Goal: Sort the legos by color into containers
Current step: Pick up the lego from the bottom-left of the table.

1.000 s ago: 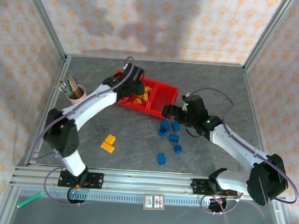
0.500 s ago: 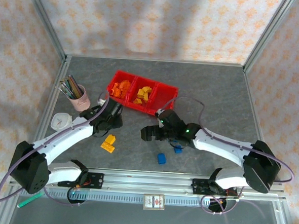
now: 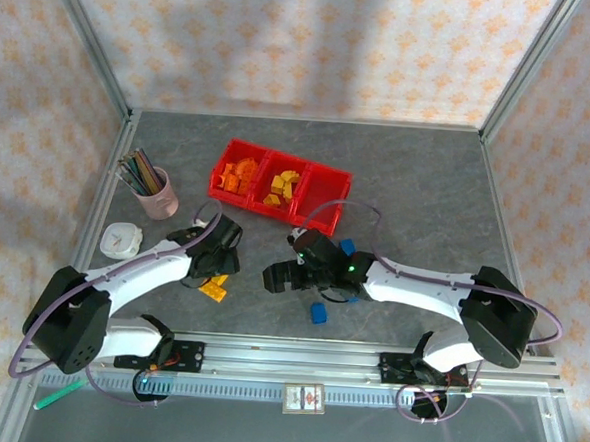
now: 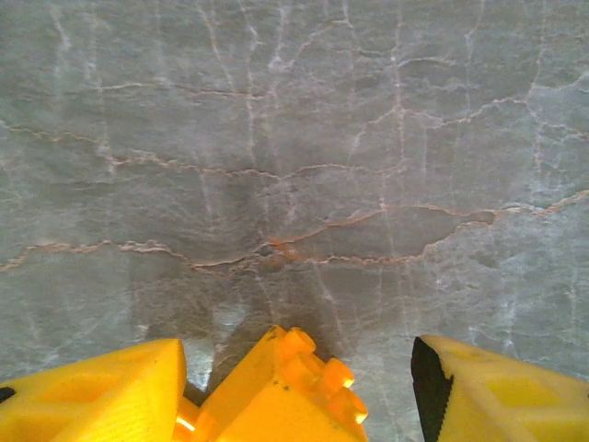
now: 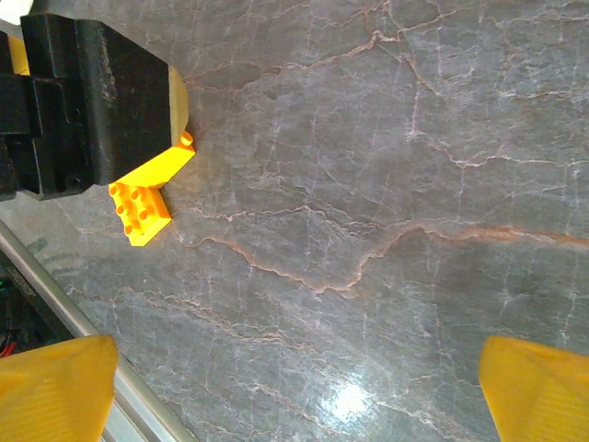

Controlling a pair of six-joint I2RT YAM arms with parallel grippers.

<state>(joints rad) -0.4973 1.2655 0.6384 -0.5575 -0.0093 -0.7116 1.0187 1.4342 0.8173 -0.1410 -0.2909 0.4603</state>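
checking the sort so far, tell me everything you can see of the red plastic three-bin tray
The red plastic three-bin tray is glossy, open-topped: three rectangular bins joined in a row. It sits flat, askew, at the far middle of the grey table. Its left bin holds orange bricks, the middle yellow bricks; the right looks empty.

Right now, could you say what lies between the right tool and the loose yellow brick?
Bare table separates right tool and brick, as the top view shows.

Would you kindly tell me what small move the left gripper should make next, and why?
Probably lower the left gripper a little and close it: the yellow studded plastic brick sits between its open fingers, with a gap beside one finger.
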